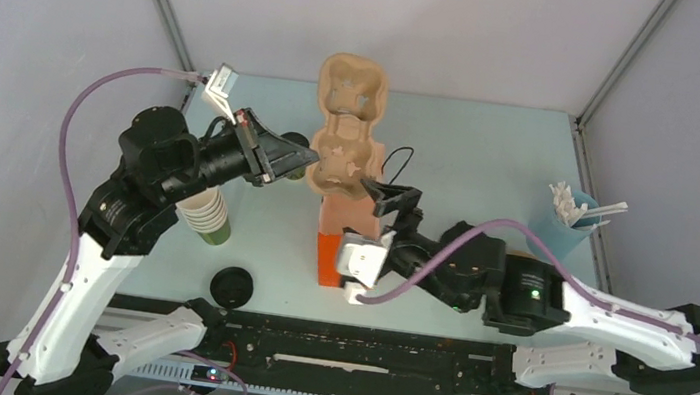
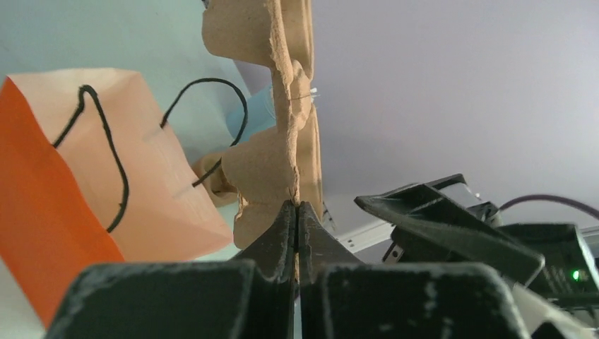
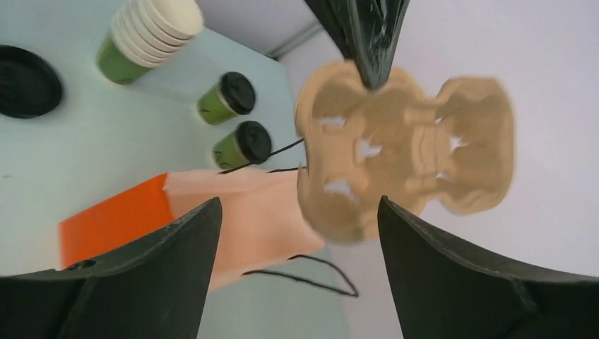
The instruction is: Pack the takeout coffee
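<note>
Bagging is starting with the cup tray (image 1: 347,127). My left gripper (image 2: 297,212) is squeezing tight on its edge, holding it standing up by the top of the orange bag (image 1: 328,260). My right gripper (image 3: 295,212) is hanging wide open, holding nothing. Two lidded coffee cups (image 3: 236,95) are sitting on the table (image 3: 106,155) near the bag. Next, I think, I am needing to lower the tray in straight.

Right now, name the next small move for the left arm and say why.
Probably ease the left tool down to lower the cardboard cup carrier into the orange paper bag. That tool is shut on the carrier's edge, holding it upright at the bag's mouth, while the right tool stands open and holds nothing, so the left arm alone carries it.
</note>
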Robot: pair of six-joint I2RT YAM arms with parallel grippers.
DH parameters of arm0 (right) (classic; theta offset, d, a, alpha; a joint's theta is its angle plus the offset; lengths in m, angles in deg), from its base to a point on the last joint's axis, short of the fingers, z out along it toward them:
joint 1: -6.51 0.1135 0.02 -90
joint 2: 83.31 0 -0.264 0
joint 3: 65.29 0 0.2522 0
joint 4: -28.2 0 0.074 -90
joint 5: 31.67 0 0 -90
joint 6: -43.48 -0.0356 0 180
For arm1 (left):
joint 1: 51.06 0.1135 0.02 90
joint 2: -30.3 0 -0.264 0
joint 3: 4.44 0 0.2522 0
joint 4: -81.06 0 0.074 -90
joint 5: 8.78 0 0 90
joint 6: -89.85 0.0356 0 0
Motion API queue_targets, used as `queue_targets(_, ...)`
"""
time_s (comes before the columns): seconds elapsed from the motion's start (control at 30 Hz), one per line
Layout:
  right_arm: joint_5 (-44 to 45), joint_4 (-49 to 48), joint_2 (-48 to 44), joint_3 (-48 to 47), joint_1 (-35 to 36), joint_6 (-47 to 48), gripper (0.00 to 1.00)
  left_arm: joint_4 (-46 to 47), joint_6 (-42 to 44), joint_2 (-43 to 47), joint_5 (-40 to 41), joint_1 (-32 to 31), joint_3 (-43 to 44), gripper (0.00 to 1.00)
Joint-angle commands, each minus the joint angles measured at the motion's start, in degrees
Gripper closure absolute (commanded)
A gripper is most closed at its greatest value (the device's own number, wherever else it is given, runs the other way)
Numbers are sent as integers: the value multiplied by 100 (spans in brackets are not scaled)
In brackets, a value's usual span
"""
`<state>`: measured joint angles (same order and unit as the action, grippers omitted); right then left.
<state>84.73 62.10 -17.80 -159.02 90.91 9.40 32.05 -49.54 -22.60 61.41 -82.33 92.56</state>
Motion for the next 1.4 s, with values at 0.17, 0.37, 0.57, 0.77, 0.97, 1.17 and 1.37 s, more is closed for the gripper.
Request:
queue_targets(0.17,-2876,429,-825,-513,-2098,-2559,4,-26,1253,129,-36,-136,-278,100)
queue_targets(0.37,-4032,970,65,-1562,-2764,-2003,10,53,1271,125,23,-268,-399,100)
queue_targets(0.57,-4751,1379,745,-2024,-2989,-1442,20,73,1364,112,-24,-382,-454,100)
queue_targets(0.77,-4501,1429,1100,-2085,-3134,-1244,30,65,1405,151,-2,-390,-544,100)
queue_targets(0.97,-4377,1417,1208,-2047,-3180,-1180,39,79,1442,83,-74,-393,-499,100)
queue_targets(1.17,-4164,1072,1160,-1789,-3240,-1154,31,70,1466,88,-125,-398,-543,100)
queue_targets(1.37,-4071,1175,1288,-1884,-3281,-1102,34,47,1497,83,-128,-398,-526,100)
